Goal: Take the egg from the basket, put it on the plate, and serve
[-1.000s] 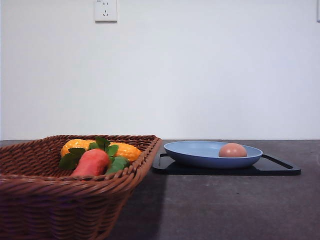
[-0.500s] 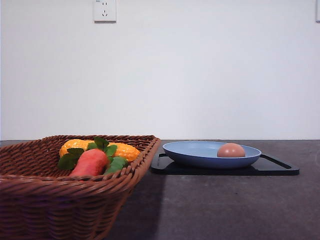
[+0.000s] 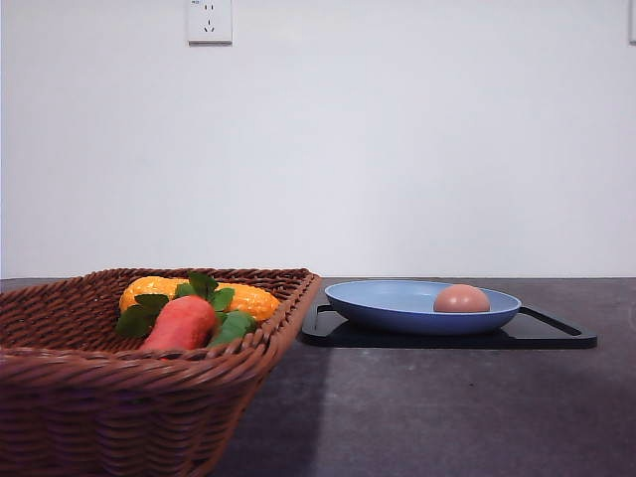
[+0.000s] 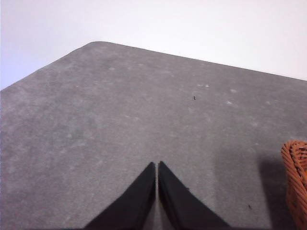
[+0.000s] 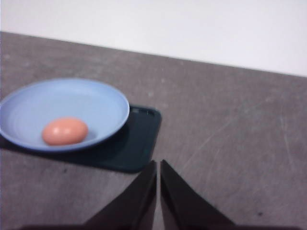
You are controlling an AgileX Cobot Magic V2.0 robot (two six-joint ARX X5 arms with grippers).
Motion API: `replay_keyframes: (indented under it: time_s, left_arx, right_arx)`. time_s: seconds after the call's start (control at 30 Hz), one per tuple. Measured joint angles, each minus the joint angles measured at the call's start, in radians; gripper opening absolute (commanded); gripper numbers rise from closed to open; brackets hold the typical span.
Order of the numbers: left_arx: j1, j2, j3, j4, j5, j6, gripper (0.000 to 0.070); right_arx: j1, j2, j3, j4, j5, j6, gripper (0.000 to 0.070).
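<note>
The black, wedge-shaped left gripper point(image 4: 157, 165) at the lower centre of the left wrist frame and the matching black right gripper point(image 5: 158, 164) each have fingertips pressed together, holding nothing.

Ahead of me a plain white wall point(image 3: 397, 149) fills the background, evenly lit, with a white power socket point(image 3: 210, 20) mounted high on its left part. Below it runs a dark grey table point(image 3: 447, 407) with a matte, faintly speckled top; its far corner point(image 4: 96, 44) is rounded.
</note>
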Motion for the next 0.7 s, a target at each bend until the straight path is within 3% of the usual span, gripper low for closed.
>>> replay_keyframes:
  time_s: [0.7]
  left_arx:
    - [0.000, 0.000, 0.000, 0.000, 0.000, -0.002, 0.0000]
  right_arx:
    - [-0.001, -0.046, -0.072, 0.012, -0.004, 0.088, 0.0000]
